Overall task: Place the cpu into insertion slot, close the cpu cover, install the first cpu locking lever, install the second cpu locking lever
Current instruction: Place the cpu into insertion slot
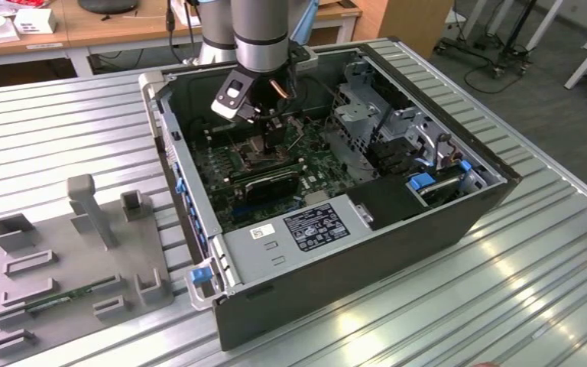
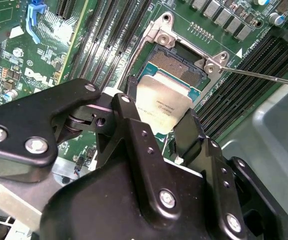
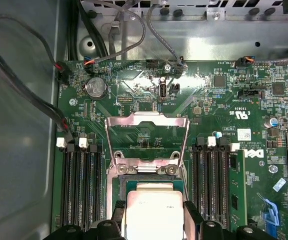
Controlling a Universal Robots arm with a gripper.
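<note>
I have the small flat square silvery-tan cpu [image 2: 164, 102] clamped between my black gripper's [image 2: 159, 109] two fingers, which press on its opposite edges. It sits over the small square dark insertion slot [image 2: 177, 61] with the silvery rim and covers part of it; I cannot tell whether it touches. The thin silvery cpu cover frame [image 3: 148, 118] is swung open, away from the slot. A thin metal lever rod [image 2: 263, 75] sticks out free beside the slot. All this lies near the middle of the green motherboard [image 3: 208, 110], inside the open dark computer case [image 1: 375, 252] on the ribbed metal table [image 1: 69, 122].
</note>
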